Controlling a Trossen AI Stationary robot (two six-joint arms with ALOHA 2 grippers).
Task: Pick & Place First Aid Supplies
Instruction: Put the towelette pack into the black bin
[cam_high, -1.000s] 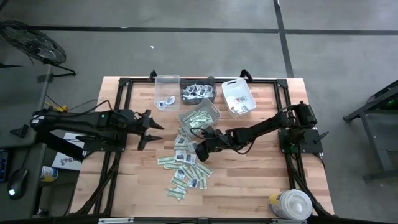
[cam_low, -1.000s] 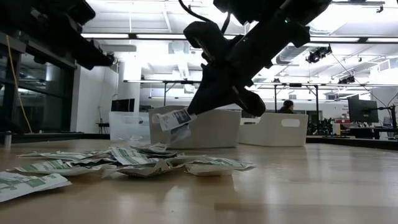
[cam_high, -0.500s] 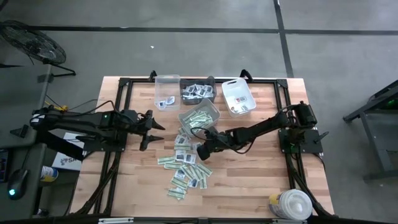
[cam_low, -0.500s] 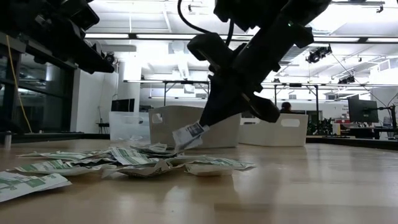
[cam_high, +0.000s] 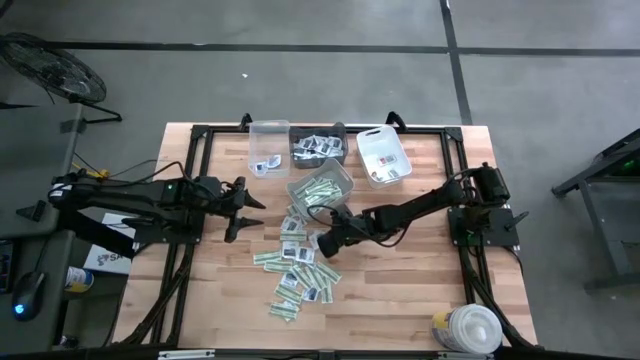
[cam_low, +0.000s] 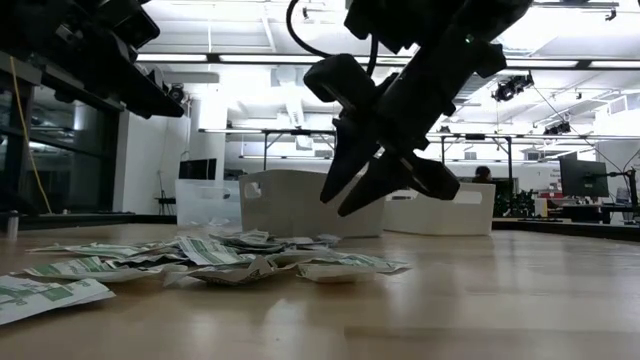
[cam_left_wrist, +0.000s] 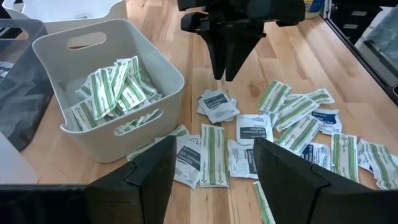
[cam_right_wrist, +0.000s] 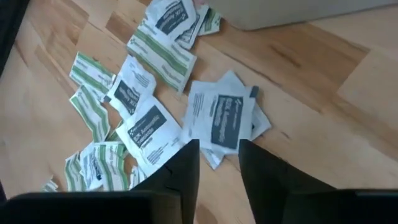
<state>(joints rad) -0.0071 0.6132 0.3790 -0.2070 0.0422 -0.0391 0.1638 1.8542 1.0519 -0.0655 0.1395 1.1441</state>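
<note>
Hovering with parted, empty fingers, right gripper (cam_low: 352, 190) poised just above a squarish white packet (cam_right_wrist: 222, 119) lying flat directly beneath them, left gripper (cam_high: 245, 207) waiting open, farther off.

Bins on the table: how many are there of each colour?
Clear plastic bin: 1
Dark grey plastic bin: 1
White plastic bins: 2
Total: 4
</note>
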